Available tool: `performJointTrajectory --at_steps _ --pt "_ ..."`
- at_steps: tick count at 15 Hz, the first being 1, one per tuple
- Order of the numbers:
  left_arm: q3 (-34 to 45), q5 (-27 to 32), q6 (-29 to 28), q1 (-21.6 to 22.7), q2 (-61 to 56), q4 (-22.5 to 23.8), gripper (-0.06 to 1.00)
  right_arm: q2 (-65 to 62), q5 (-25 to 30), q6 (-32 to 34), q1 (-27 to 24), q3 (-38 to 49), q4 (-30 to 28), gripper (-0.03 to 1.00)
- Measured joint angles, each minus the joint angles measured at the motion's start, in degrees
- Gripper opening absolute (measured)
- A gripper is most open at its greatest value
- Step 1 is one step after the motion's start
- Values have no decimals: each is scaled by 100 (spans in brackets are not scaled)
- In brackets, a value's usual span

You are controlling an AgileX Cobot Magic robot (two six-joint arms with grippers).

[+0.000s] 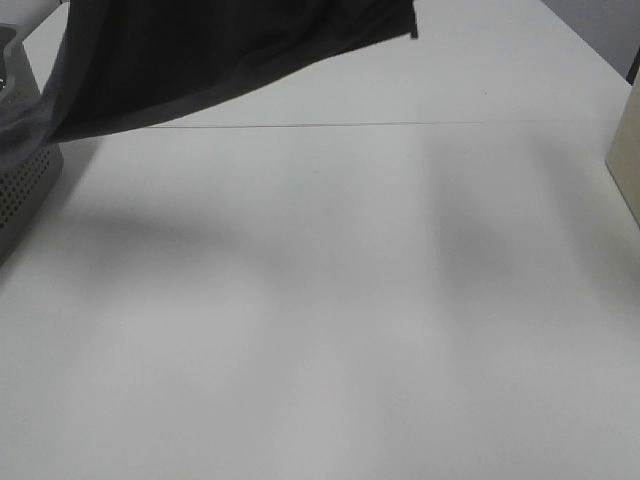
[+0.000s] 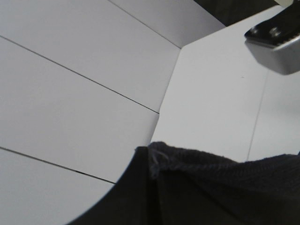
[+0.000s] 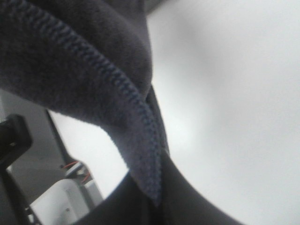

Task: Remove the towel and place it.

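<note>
Beneath both grippers spreads one smooth white table (image 1: 330, 300), crossed by a thin seam. One dark charcoal towel (image 1: 220, 50), fuzzy and with a stitched hem, hangs in the air clear of the tabletop. Its cloth is bunched right against the left gripper (image 2: 126, 201) and draped over the right gripper (image 3: 187, 206). Each pair of jaws pinches it. On the left gripper's side, by the towel's low end, stands one grey perforated basket (image 1: 25, 190).
</note>
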Motion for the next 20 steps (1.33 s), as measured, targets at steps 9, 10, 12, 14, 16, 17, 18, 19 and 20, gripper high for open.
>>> performJointTrajectory --at_steps 9,10,12,14,16,17,18,19,20 --pt "6 -1633 -1146 418 304 -120 0 -6 -688 1438 0 -2647 -2750 1" --pt "6 -1914 -1152 418 332 -120 0 -6 -865 1438 0 -2653 -2773 1" --pt "6 -2544 -1163 447 487 -120 0 -6 -1392 1438 0 -2653 -2859 1" --pt "6 -3254 -1192 613 710 -120 0 -6 -1874 1450 0 -2653 -3226 1" --pt "6 -3856 -1295 825 911 -126 0 -6 -2280 1450 0 -2653 -3484 1" --pt "6 -4148 -1364 905 985 -126 0 -6 -2492 1461 0 -2653 -3512 1" --pt "6 -4440 -1398 963 1071 -132 0 -6 -2807 1461 0 -2653 -3518 1" --pt "6 -4607 -1398 1003 1117 -132 0 -6 -3002 1461 0 -2653 -3524 1" --pt "6 -4784 -1398 1066 1180 -132 0 -6 -3203 1467 0 -2653 -3524 1"
